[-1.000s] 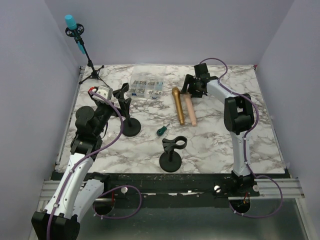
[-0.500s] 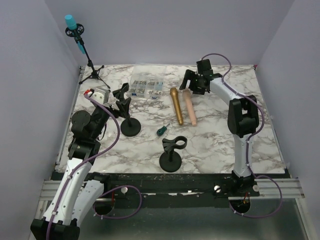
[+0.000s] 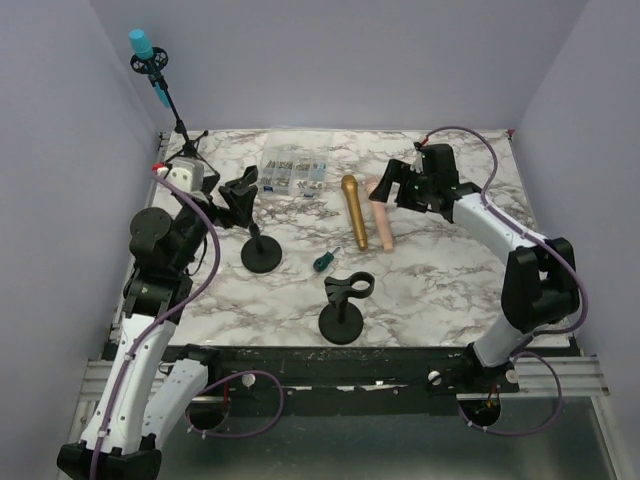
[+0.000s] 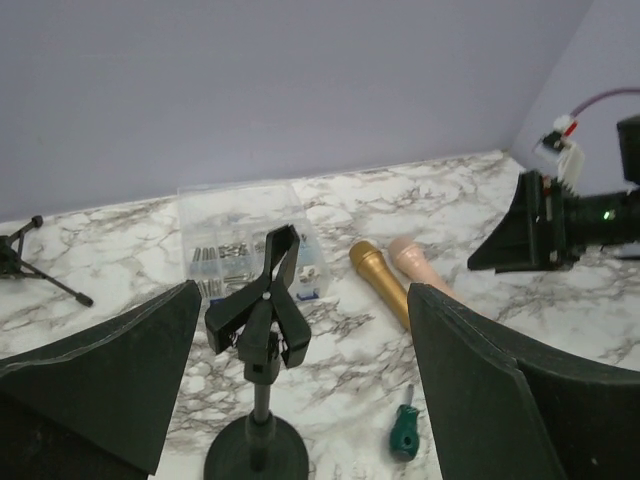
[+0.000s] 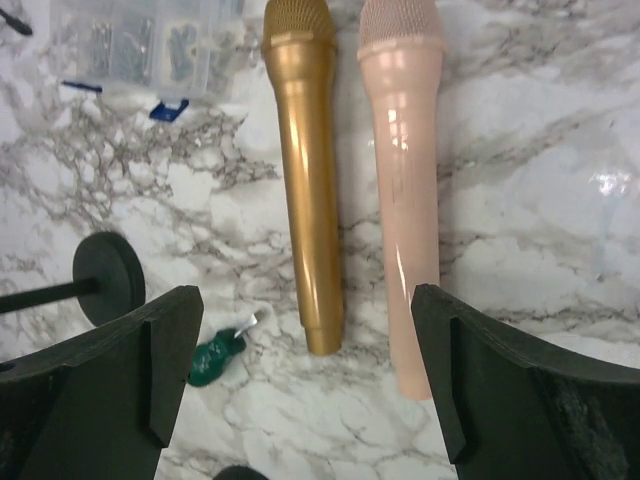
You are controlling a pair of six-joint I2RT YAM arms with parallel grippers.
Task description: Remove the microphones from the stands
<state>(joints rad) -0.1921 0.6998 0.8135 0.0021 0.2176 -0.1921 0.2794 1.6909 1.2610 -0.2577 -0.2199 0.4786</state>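
A blue-headed microphone (image 3: 148, 60) sits in a tripod stand (image 3: 184, 138) at the far left corner. A gold microphone (image 3: 356, 212) and a pink microphone (image 3: 381, 218) lie side by side on the table. Both show in the right wrist view, gold (image 5: 310, 200) and pink (image 5: 408, 200). Two black desk stands hold nothing in their clips: one (image 3: 258, 245) is at left, one (image 3: 343, 305) is near the front. My left gripper (image 3: 222, 195) is open and empty, just left of the left stand's clip (image 4: 262, 310). My right gripper (image 3: 397, 186) is open and empty above the two lying microphones.
A clear parts box (image 3: 290, 172) sits at the back centre. A small green screwdriver (image 3: 322, 262) lies between the two desk stands and shows in the right wrist view (image 5: 215, 355). The walls close in the left, back and right sides.
My right arm has swung out to the right and its gripper has drawn back from the microphone heads. My left arm has risen. Both stay open.
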